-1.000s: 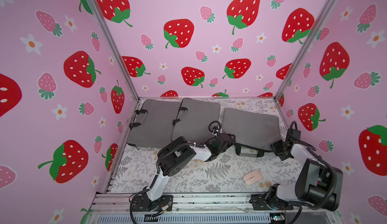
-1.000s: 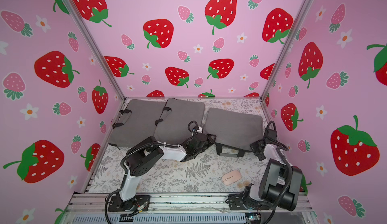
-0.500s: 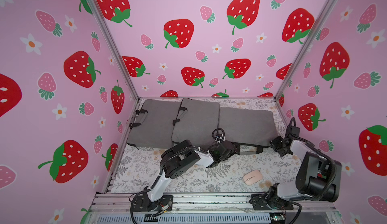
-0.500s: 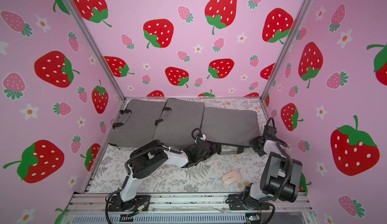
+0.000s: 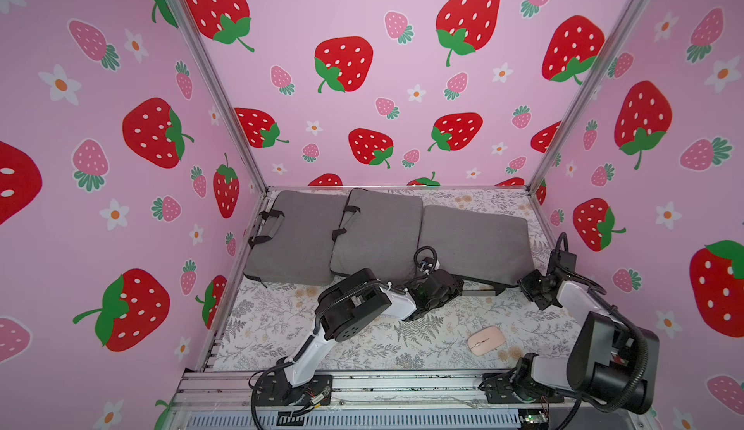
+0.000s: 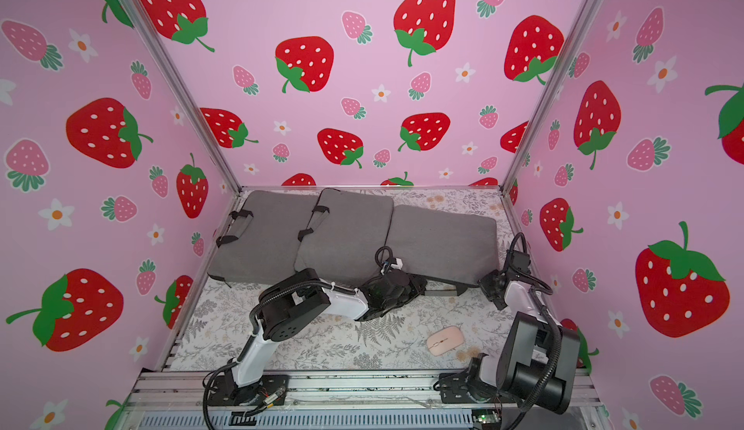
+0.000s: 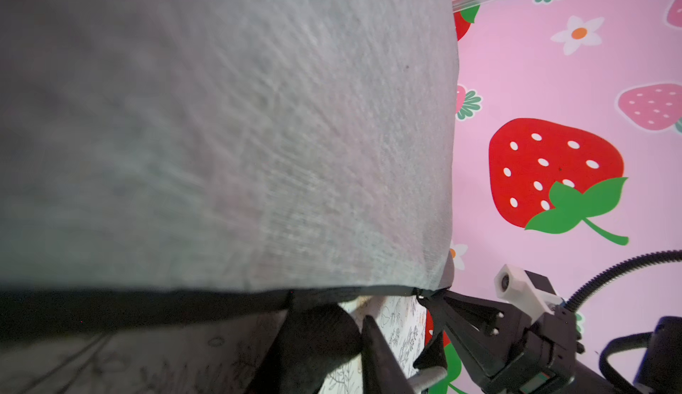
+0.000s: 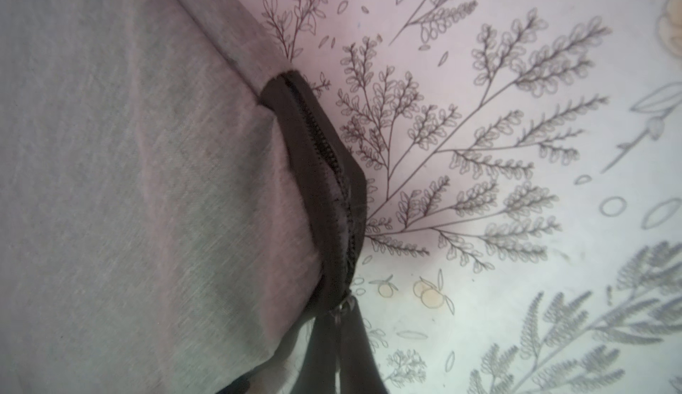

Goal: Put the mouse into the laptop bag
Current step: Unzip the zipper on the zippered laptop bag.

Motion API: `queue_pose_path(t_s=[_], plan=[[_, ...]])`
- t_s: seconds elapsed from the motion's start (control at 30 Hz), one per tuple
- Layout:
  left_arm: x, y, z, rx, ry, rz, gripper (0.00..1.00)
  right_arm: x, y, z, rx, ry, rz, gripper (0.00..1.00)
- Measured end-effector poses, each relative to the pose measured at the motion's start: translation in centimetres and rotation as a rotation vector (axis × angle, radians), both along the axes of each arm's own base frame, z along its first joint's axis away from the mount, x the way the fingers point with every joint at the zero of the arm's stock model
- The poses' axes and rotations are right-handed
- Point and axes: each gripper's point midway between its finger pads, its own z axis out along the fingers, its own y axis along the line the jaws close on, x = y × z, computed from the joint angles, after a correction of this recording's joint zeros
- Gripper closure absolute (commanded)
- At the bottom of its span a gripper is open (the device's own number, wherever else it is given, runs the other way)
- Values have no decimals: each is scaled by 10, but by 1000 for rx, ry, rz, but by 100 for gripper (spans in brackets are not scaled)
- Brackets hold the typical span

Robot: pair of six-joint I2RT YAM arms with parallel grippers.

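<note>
The pink mouse [image 5: 486, 339] [image 6: 445, 340] lies on the floral mat near the front right, with neither gripper touching it. The laptop bag [image 5: 475, 239] [image 6: 443, 239] is the rightmost grey one, lying flat at the back. My right gripper [image 5: 523, 285] [image 8: 337, 322] is shut on the zipper pull at the bag's front right corner, at the end of the black zipper [image 8: 324, 148]. My left gripper [image 5: 457, 283] [image 7: 332, 313] sits at the bag's [image 7: 221, 134] front edge by its handle [image 5: 479, 292]. Its jaws are narrow, with something dark between them. I cannot tell what it is.
Two more grey bags [image 5: 298, 239] [image 5: 378, 234] lie side by side at the back left. Pink strawberry walls close in the left, back and right sides. A metal rail [image 5: 402, 383] with both arm bases runs along the front.
The bag, already flat at the back right a second ago, still lies there much the same. My left gripper moved slightly forward and right, and its jaws narrowed.
</note>
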Motion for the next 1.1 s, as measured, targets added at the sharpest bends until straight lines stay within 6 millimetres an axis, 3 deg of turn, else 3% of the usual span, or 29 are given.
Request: queue_pose_path(t_s=[0.07, 0.3, 0.47, 0.77, 0.97, 1.1], plan=[[0, -1, 8, -6, -9, -1, 100, -4, 2, 1, -1, -3, 5, 100], [21, 2, 36, -47, -44, 35, 100, -14, 7, -6, 2, 7, 16, 100], [40, 8, 43, -16, -66, 73, 65, -14, 7, -9, 6, 16, 19, 100], [80, 0, 73, -57, -101, 122, 62, -13, 8, -11, 2, 8, 35, 100], [103, -1, 58, -23, -82, 150, 62, -12, 9, -12, 6, 2, 41, 100], [107, 4, 44, 15, -58, 159, 63, -13, 11, -8, 5, -4, 47, 100]])
